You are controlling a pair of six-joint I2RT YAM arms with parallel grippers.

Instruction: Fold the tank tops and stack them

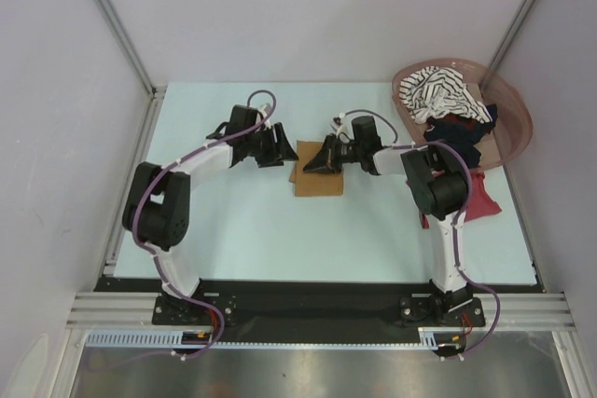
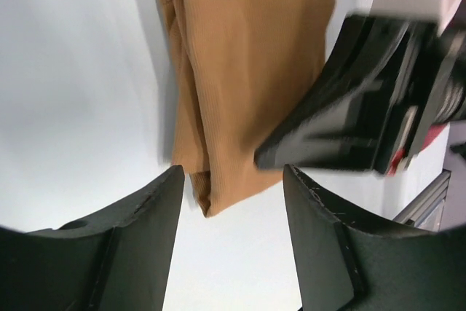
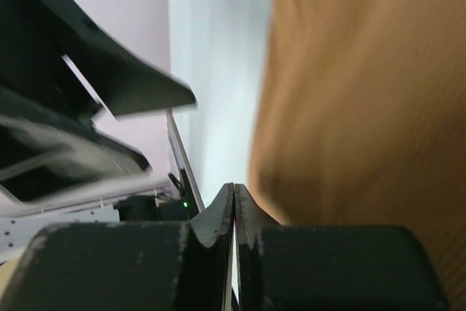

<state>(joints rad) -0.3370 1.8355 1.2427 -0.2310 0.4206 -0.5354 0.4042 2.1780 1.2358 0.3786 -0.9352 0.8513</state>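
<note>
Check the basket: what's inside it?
The basket holds a striped tank top and a dark tank top draping over its near rim. Anything beneath them is covered.

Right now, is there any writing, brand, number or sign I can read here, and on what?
No readable text anywhere.
The mustard-brown tank top and the basket bear no lettering.
The pale strips on the front rail carry fine marks, too small to read.
</note>
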